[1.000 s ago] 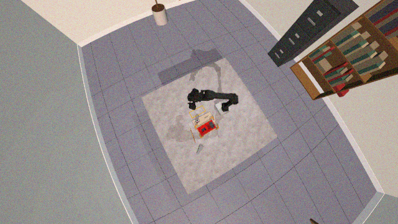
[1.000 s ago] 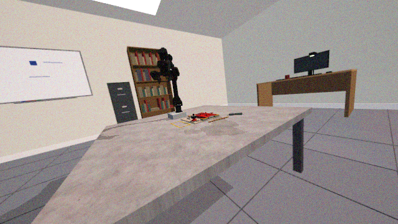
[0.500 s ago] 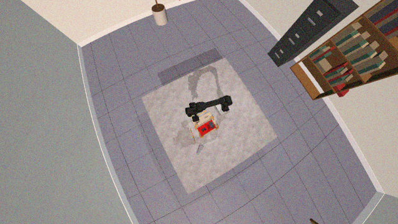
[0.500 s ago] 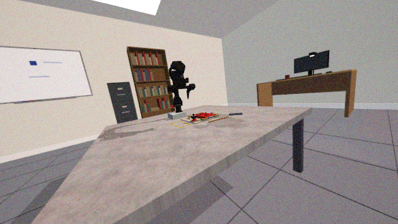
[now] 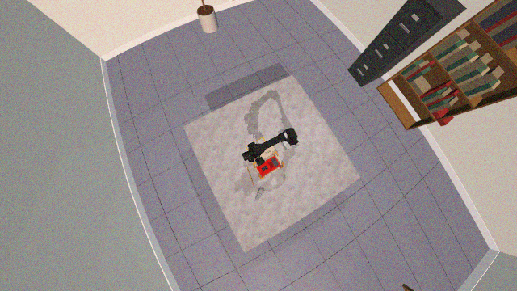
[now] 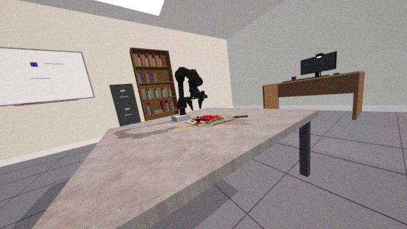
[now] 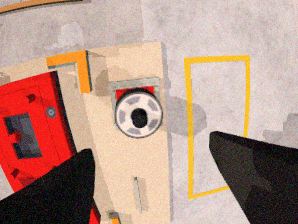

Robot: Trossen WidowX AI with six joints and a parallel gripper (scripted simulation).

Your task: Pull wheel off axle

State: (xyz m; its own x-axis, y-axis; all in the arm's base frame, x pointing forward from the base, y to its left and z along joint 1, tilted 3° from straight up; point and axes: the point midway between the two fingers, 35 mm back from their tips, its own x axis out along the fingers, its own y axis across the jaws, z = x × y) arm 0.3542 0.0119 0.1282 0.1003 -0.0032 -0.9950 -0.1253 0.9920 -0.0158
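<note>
The wheel (image 7: 126,116), white and grey with spokes, sits on the upright axle, whose dark round top (image 7: 139,118) shows at its hub in the wrist view. The marked area (image 7: 189,125) is a yellow rectangular outline on the table, right of the wheel in the wrist view. My gripper (image 7: 152,149) (image 6: 196,109) is open and empty. It hangs above the board and table, pointing down, with the wheel beyond the gap between its fingertips in the wrist view. The right finger covers the lower right corner of the outline there. In the top view the arm hides the wheel.
The wheel's axle stands on a beige board (image 7: 117,165). A red panel (image 7: 37,97) (image 5: 268,166) lies on the board beside it, with an orange corner bracket (image 7: 84,75) nearby. A thin metal pin (image 7: 137,192) stands near the wheel. A dark tool (image 6: 240,116) lies farther off.
</note>
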